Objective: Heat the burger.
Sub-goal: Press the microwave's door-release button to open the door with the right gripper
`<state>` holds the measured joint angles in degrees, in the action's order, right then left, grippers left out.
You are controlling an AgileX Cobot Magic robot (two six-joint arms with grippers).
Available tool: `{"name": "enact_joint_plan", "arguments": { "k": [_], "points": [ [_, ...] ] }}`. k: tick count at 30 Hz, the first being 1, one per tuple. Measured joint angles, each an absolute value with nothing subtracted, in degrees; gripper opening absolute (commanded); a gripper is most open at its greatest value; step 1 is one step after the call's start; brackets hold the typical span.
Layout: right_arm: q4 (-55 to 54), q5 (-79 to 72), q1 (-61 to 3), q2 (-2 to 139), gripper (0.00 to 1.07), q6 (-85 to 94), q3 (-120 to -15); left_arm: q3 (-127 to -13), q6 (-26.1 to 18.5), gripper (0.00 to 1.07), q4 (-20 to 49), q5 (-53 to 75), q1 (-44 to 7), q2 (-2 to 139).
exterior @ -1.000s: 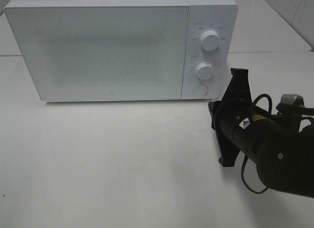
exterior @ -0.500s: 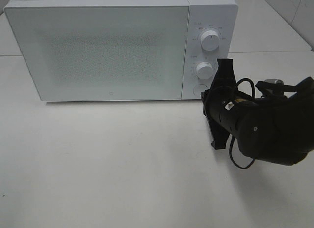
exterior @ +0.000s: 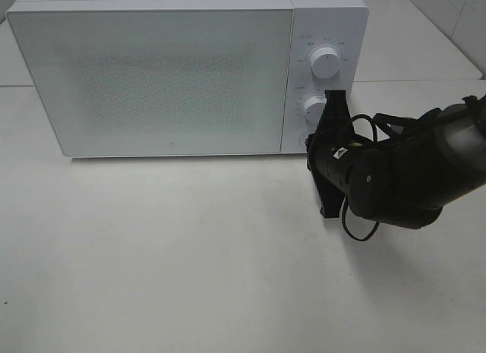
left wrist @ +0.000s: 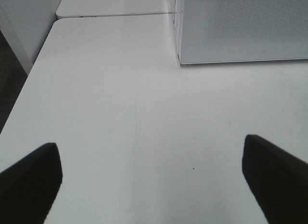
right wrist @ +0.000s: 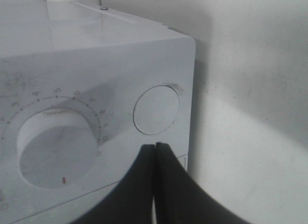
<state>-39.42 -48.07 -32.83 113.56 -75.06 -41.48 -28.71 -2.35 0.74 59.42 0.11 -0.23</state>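
The burger is out of view. A white microwave stands at the back of the table with its frosted door closed. My right gripper is shut with nothing in it. Its tips sit just below the round button on the control panel, beside the lower dial. Whether they touch the panel I cannot tell. My left gripper is open over bare table, with its dark fingers far apart, and it does not show in the exterior high view.
Two dials stand one above the other on the microwave's panel. The white table runs in front of the microwave. The left wrist view shows the table's edge and a corner of the microwave.
My right arm has swung left and toward the microwave, bringing the shut gripper from the open table up to the control panel's round button. The left gripper has not visibly changed.
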Motion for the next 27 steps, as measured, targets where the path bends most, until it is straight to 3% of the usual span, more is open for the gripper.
{"name": "enact_joint_plan", "arguments": {
  "k": [27],
  "points": [
    [-40.1, -47.7, -29.8, 119.4, 0.00, -75.0, -48.1, -28.7, -2.3, 0.94, 0.7, 59.4, 0.1, -0.2]
  ]
}}
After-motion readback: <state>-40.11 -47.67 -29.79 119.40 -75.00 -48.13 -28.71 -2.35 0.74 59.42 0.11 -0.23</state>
